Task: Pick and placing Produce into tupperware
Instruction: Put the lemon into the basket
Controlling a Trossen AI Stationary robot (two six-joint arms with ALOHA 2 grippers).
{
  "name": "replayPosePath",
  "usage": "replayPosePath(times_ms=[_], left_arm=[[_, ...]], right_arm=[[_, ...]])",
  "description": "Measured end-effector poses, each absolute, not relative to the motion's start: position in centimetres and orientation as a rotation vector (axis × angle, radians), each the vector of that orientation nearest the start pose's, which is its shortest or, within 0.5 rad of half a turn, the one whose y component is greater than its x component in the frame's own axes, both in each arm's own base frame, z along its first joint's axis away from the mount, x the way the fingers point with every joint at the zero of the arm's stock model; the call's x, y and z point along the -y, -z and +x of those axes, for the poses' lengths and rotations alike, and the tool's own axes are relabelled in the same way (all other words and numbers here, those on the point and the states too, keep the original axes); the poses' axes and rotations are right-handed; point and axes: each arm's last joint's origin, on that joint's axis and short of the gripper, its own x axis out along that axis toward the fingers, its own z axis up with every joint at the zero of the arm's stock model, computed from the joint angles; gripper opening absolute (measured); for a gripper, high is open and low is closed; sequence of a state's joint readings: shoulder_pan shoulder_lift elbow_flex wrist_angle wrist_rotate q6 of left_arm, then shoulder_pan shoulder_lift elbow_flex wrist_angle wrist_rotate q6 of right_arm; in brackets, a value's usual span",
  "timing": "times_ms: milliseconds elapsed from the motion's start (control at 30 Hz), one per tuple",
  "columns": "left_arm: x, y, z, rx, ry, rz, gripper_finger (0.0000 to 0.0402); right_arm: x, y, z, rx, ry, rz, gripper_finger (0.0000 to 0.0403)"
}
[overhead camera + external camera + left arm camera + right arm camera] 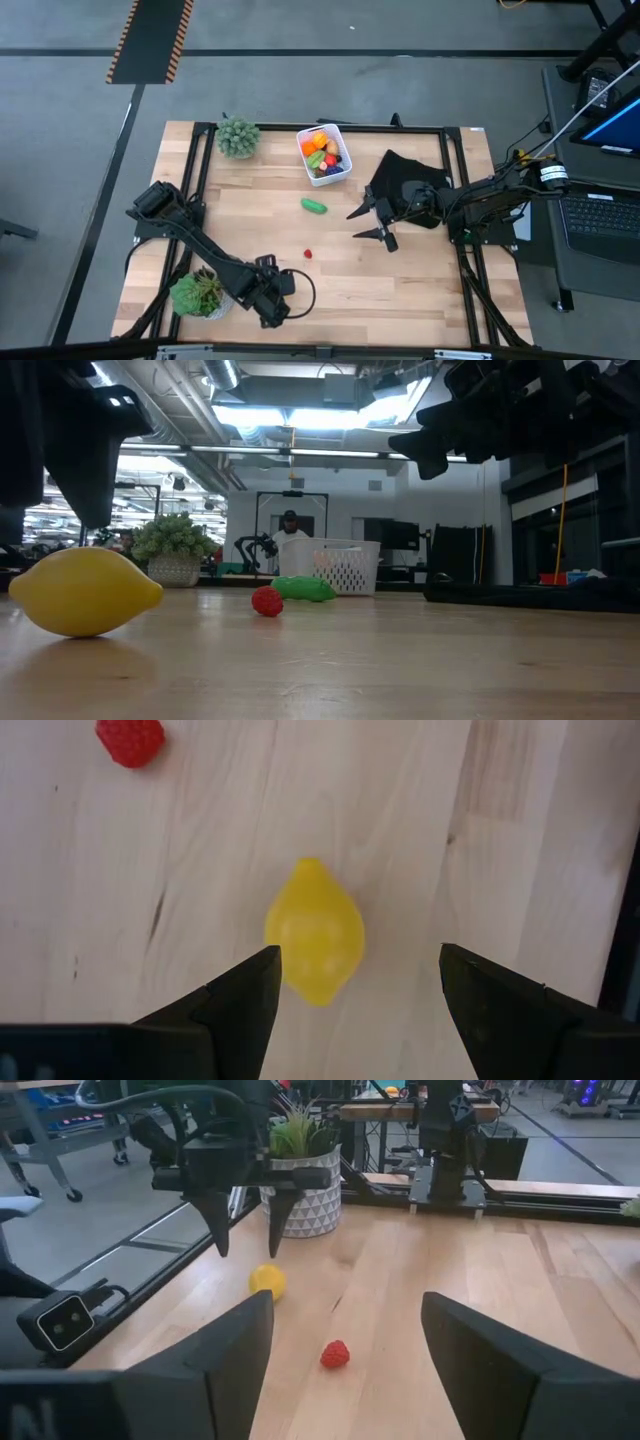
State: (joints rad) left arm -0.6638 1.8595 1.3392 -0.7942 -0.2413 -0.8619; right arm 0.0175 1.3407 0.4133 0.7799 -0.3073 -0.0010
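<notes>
A yellow lemon (314, 930) lies on the wooden table near its front edge. My left gripper (358, 956) hangs open just above it, pointing steeply down, clear of the lemon (267, 1280). A red strawberry (308, 254) and a green vegetable (314, 206) lie loose mid-table. The white tupperware (340, 172) stands at the far middle with several pieces of produce inside. My right gripper (353, 226) waits open and level right of centre, above the table, holding nothing.
A black cloth (405, 178) lies under the right arm. One potted plant (238, 137) stands at the far left, another (200, 293) at the near left beside my left arm. Bare wood lies between the strawberry and the right gripper.
</notes>
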Motion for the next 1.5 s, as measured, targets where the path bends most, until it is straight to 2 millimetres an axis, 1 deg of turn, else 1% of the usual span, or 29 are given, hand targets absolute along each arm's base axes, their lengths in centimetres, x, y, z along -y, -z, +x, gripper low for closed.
replayPosePath(times_ms=[267,533,667,967,1100,1333,1500], left_arm=[[21.8,-19.4,28.9,-1.206,-0.171,-0.169,0.0263],[21.5,-19.4,29.2,-1.170,-0.210,-0.145,0.0263],[21.6,-18.8,29.3,-1.180,-0.217,-0.137,0.0263],[21.9,-16.3,29.6,-1.245,-0.242,-0.096,0.0263],[21.9,-16.0,29.7,-1.249,-0.245,-0.093,0.0263],[21.7,-16.0,29.9,-1.247,-0.252,-0.099,0.0263],[21.5,-15.2,30.2,-1.266,-0.268,-0.084,0.0263]], right_arm=[[-1.3,-18.6,24.9,-0.147,-0.324,0.019,0.0257],[-1.3,-18.6,24.9,-0.147,-0.324,0.020,0.0257],[-1.3,-18.6,24.9,-0.148,-0.324,0.020,0.0257],[-1.3,-18.6,24.9,-0.154,-0.324,0.022,0.0257],[-1.3,-18.6,24.9,-0.154,-0.325,0.022,0.0257],[-1.3,-18.6,24.9,-0.154,-0.324,0.022,0.0257],[-1.3,-18.6,24.9,-0.154,-0.325,0.022,0.0257]])
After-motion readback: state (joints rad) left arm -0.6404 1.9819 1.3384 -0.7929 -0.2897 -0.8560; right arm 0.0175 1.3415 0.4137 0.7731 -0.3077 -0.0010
